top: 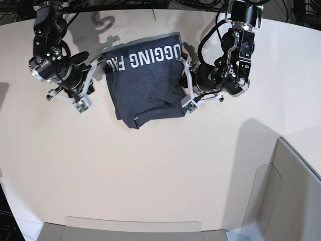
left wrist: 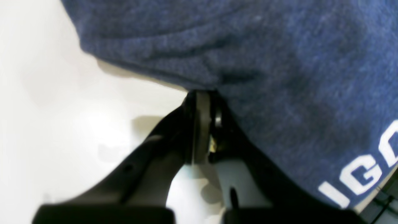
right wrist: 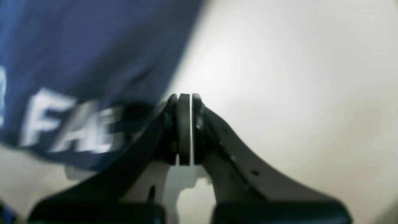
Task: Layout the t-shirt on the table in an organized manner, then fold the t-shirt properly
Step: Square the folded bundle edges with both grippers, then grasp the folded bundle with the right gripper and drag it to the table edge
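The navy-grey t-shirt (top: 145, 90) lies partly folded near the back middle of the off-white table (top: 150, 175), its white letters upside down along the far edge. My left gripper (top: 190, 105) is shut at the middle of the shirt's right edge. In the left wrist view its tips (left wrist: 202, 92) meet the edge of the t-shirt (left wrist: 279, 62), and no cloth shows between the pads. My right gripper (top: 81, 106) is shut and stands apart, left of the shirt. In its wrist view, that gripper (right wrist: 185, 95) holds nothing. The t-shirt (right wrist: 77, 46) is blurred there, over the table (right wrist: 295, 77).
A pale grey translucent panel (top: 296, 191) stands at the near right, and another (top: 135, 226) runs along the near edge. Dark cables (top: 200, 5) lie beyond the table's far edge. Both arm bodies flank the shirt.
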